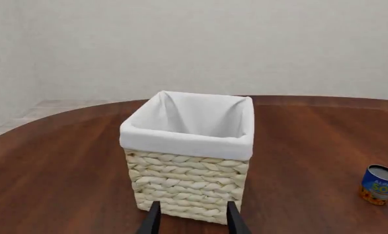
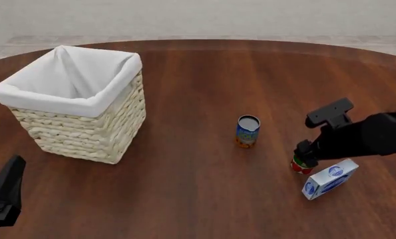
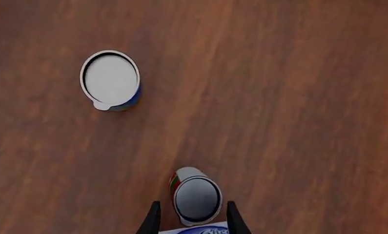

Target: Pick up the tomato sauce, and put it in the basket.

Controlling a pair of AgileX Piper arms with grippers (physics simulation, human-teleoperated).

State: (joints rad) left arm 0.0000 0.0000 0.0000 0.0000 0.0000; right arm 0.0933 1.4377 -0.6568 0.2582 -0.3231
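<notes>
While my left fingers (image 1: pixel 190 219) hang spread before the basket (image 1: pixel 188 161), the front view puts the upright tomato sauce (image 2: pixel 300 165) under my right arm. From the right wrist, spread fingers (image 3: pixel 190 217) straddle it, not yet pinching.

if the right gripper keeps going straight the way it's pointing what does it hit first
Most likely the tomato sauce: the right gripper points down at the table and the can's silver top sits between its open fingers. The white-and-blue box lies right beside it.
</notes>
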